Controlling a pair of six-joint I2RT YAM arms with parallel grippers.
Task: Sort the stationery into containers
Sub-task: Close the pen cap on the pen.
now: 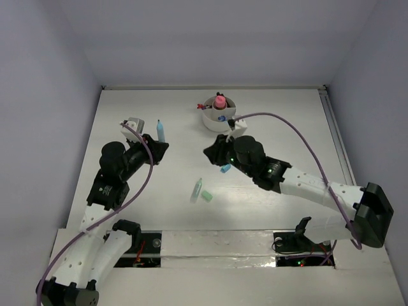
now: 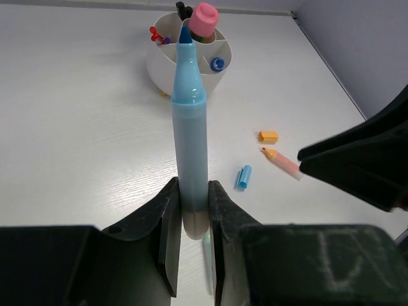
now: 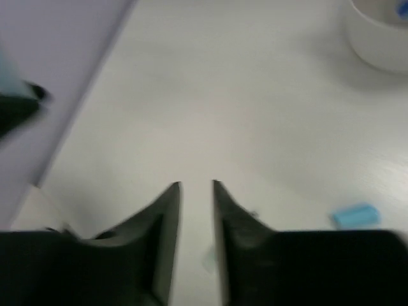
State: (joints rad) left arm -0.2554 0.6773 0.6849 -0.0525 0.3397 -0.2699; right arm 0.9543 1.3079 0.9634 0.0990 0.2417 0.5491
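My left gripper (image 2: 193,185) is shut on the lower barrel of an uncapped light-blue marker (image 2: 189,121), whose tip points toward the white divided cup (image 2: 159,64). From above, the marker (image 1: 160,131) sticks out of the left gripper (image 1: 159,145) left of the cup (image 1: 210,121). A pink-topped piece (image 2: 204,19), a blue one and red ones stand in the cup. My right gripper (image 3: 196,185) is open with nothing between its fingers, high over bare table just in front of the cup (image 3: 382,44). It sits near the table's middle (image 1: 210,152).
Loose on the table lie a blue cap (image 2: 243,176), an orange cap (image 2: 268,136) and a pink marker (image 2: 280,160) beside the right arm (image 2: 363,166). A green marker (image 1: 197,189) and a green cap (image 1: 206,196) lie nearer the front. The blue cap (image 3: 355,215) is right of the right fingers.
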